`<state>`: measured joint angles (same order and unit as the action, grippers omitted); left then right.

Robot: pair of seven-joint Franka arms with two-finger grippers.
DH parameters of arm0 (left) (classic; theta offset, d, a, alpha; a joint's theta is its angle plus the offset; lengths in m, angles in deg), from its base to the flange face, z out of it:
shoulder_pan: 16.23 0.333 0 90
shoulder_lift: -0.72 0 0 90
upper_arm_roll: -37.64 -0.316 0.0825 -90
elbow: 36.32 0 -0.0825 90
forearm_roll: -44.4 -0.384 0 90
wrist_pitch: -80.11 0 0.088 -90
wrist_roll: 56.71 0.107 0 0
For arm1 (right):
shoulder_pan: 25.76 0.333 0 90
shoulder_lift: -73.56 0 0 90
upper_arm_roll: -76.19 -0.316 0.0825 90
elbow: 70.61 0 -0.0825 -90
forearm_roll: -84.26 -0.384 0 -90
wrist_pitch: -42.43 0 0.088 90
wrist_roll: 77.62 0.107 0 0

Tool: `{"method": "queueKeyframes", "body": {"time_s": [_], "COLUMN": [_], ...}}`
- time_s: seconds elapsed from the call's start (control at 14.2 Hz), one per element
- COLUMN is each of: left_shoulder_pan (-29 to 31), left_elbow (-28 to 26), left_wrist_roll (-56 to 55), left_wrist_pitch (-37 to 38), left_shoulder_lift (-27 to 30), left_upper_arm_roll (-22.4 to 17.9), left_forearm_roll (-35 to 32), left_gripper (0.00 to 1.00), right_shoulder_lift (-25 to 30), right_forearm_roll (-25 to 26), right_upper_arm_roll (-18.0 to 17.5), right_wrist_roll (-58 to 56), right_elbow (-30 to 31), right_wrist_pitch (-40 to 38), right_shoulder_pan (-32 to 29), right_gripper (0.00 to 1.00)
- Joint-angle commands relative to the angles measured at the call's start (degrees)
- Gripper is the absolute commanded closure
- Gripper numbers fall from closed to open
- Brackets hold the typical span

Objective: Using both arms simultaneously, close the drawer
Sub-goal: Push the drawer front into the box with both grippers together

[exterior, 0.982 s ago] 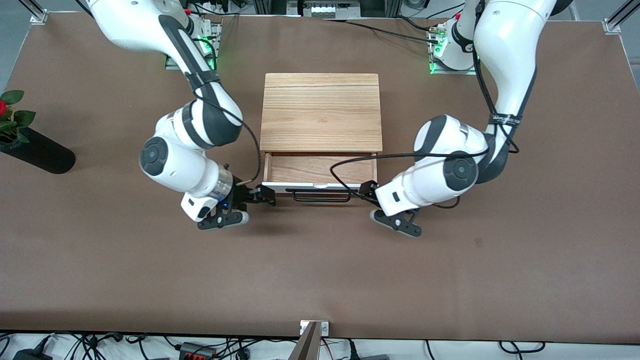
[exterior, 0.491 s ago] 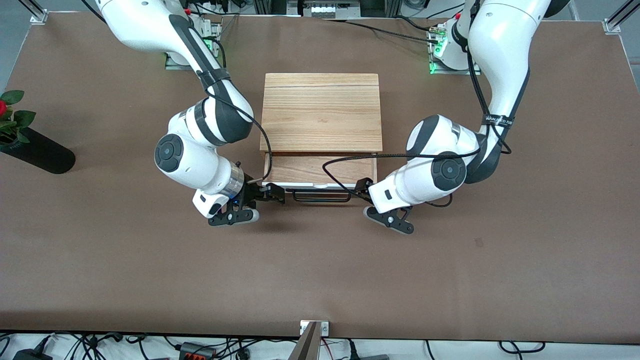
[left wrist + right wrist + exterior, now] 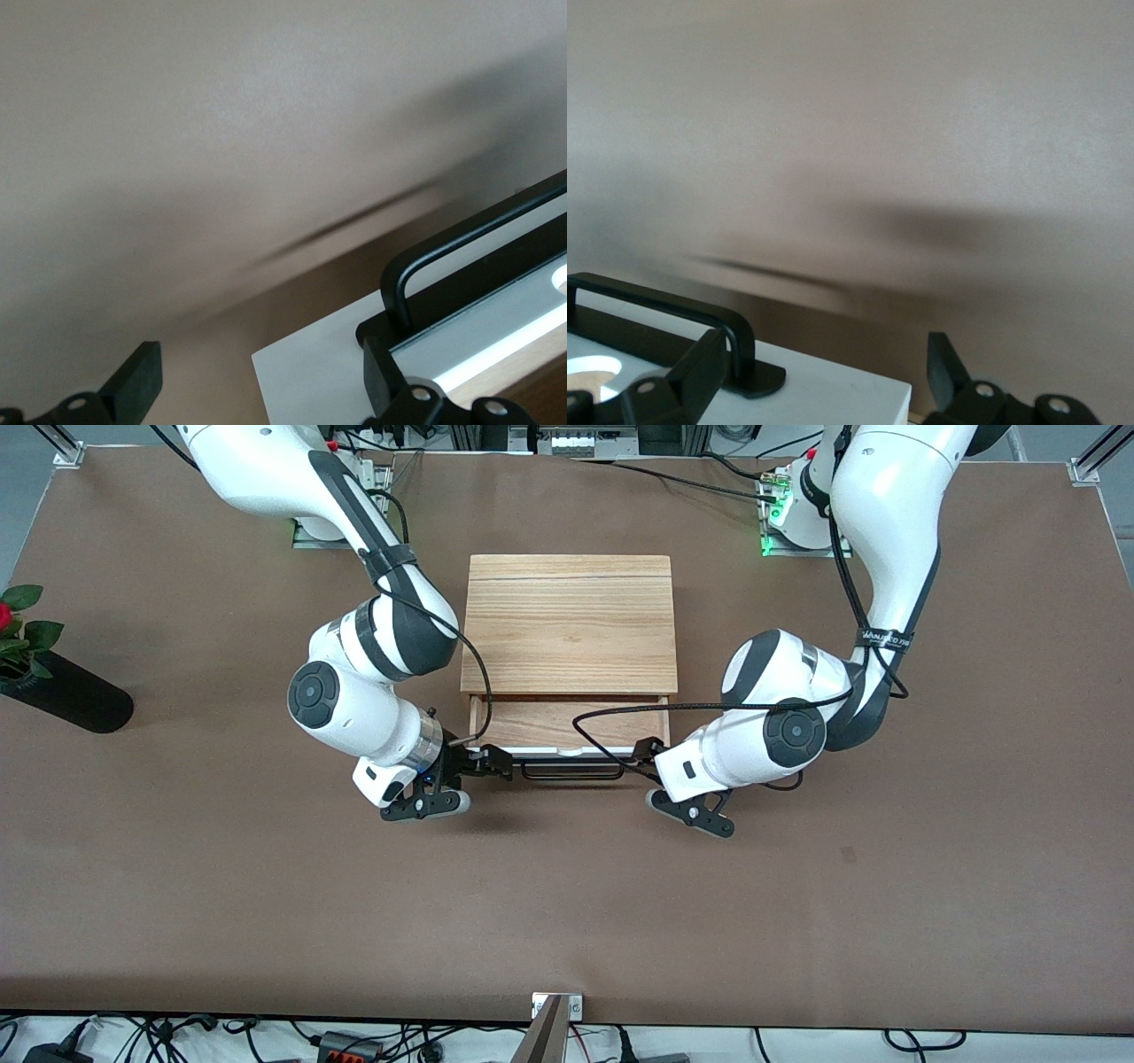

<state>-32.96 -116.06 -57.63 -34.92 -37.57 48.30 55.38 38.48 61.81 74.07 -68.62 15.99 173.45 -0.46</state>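
You're bracketing the drawer at mid-frame — its white front running crosswise. Left gripper and right gripper, both spread wide, are each straddling a front corner — grasping nothing.

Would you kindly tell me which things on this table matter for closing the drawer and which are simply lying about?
Part of the job:
- drawer, partly open in its wood cabinet
- black bar handle
- right gripper, fingers open, at the front panel's corner
- left gripper, fingers open, at the panel's corner toward the left arm

Lying about:
- black vase holding a red flower
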Motion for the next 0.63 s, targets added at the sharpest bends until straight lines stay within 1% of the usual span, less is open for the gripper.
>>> {"method": "queueKeyframes", "body": {"time_s": [0.0,0.14,0.35,0.56], "left_shoulder_pan": [-0.1,0.2,0.4,0.3], "left_elbow": [0.3,0.2,0.2,0.2], "left_wrist_roll": [0.2,0.4,0.4,0.5], "left_wrist_pitch": [4.2,7.4,8.2,9.4], "left_shoulder_lift": [0.1,-0.5,-0.6,-0.7], "left_upper_arm_roll": [0.4,0.3,0.3,0.3], "left_forearm_roll": [0.5,6.0,6.4,6.4], "left_gripper": [0.00,0.00,0.00,0.00], "right_shoulder_lift": [0.0,0.0,0.0,0.0], "right_forearm_roll": [-0.5,-0.5,-0.6,-0.6], "right_upper_arm_roll": [0.5,0.5,0.5,0.5], "right_wrist_roll": [0.5,0.4,0.4,0.8], "right_elbow": [0.8,1.1,1.1,1.1], "right_wrist_pitch": [-0.8,-3.7,-8.5,-17.9], "right_shoulder_pan": [0.6,0.4,0.3,0.5], "right_gripper": [0.00,0.00,0.00,0.00]}}
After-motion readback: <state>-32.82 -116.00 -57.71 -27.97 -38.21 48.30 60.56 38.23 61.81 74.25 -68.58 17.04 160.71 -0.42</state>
